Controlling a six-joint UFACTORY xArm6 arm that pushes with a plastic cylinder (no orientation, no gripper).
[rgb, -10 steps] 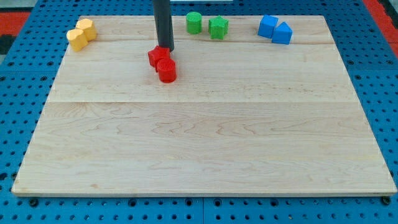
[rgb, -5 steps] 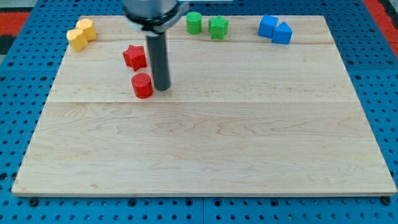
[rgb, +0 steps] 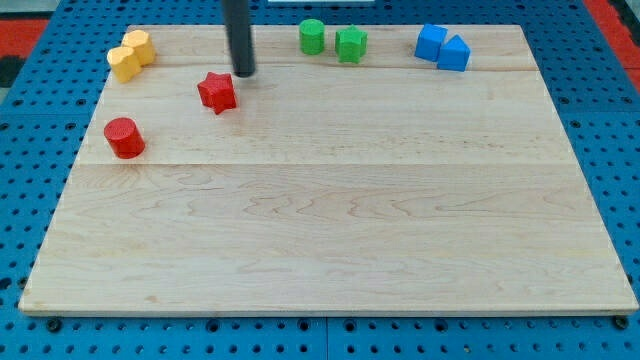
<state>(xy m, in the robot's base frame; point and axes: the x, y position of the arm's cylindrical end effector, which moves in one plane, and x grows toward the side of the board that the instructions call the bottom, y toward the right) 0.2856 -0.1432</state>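
My tip (rgb: 243, 73) rests on the wooden board (rgb: 330, 230) near the view's top, just up and right of the red star block (rgb: 217, 92), with a small gap between them. The red cylinder (rgb: 124, 137) lies well off to the view's left, near the board's left edge. Two yellow blocks (rgb: 130, 54) sit together at the top left corner.
A green cylinder (rgb: 312, 36) and a green block (rgb: 351, 44) stand side by side at the top middle. Two blue blocks (rgb: 442, 47) touch each other at the top right. Blue pegboard (rgb: 30, 200) surrounds the board.
The red cylinder has been pushed left, away from the red star. My tip has moved from beside the cylinder up to the star's upper right.
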